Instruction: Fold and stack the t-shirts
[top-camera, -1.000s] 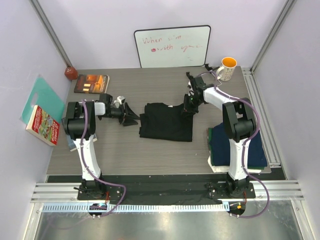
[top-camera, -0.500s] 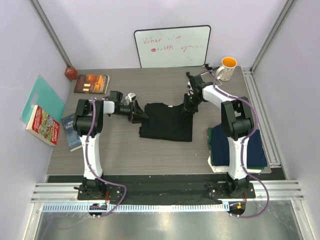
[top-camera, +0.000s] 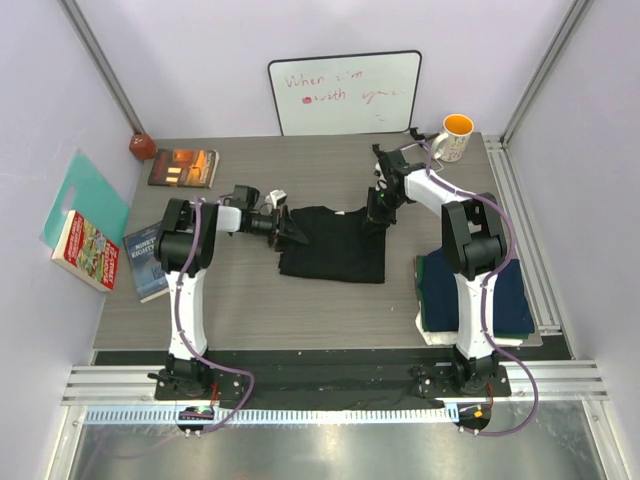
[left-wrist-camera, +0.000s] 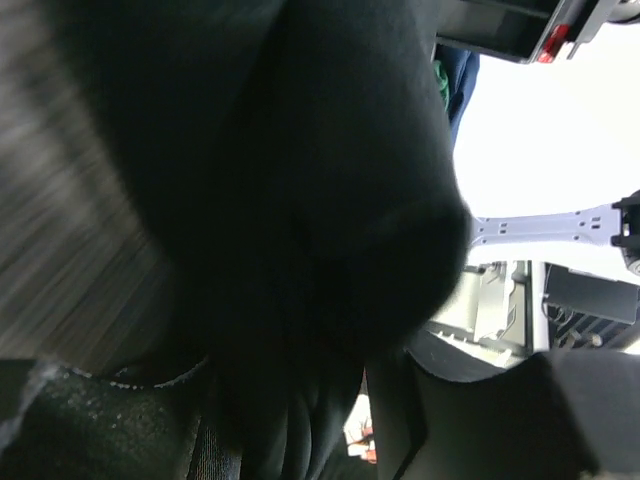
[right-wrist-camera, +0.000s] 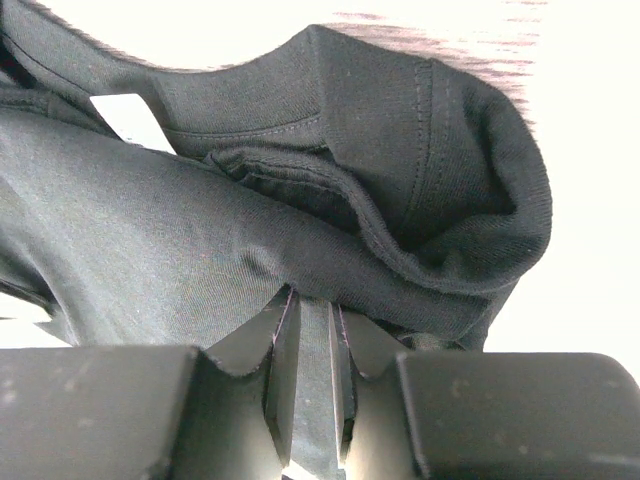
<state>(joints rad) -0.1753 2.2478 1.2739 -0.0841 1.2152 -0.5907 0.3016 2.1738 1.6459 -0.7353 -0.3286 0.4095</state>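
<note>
The black t-shirt (top-camera: 335, 245) lies partly folded in the middle of the table. My left gripper (top-camera: 293, 229) is at its upper left corner. It stands open, and in the left wrist view dark cloth (left-wrist-camera: 300, 200) bulges between its fingers. My right gripper (top-camera: 376, 212) is at the shirt's upper right corner, shut on a pinch of the cloth beside the collar (right-wrist-camera: 400, 170); the pinch shows between the right gripper's (right-wrist-camera: 315, 310) fingers. A stack of folded t-shirts with a navy one (top-camera: 510, 295) on top sits at the right, behind the right arm.
A whiteboard (top-camera: 345, 93) leans at the back, with a white-and-orange mug (top-camera: 455, 137) to its right. Books lie at the left: one dark (top-camera: 184, 167), one blue (top-camera: 145, 260), one colourful (top-camera: 85, 250) on a teal board (top-camera: 85, 195). A small reddish-brown object (top-camera: 141, 146) sits in the back left corner.
My left arm swung right from beside the shirt to its upper left corner, uncovering the blue book. My right gripper closed further on the cloth.
</note>
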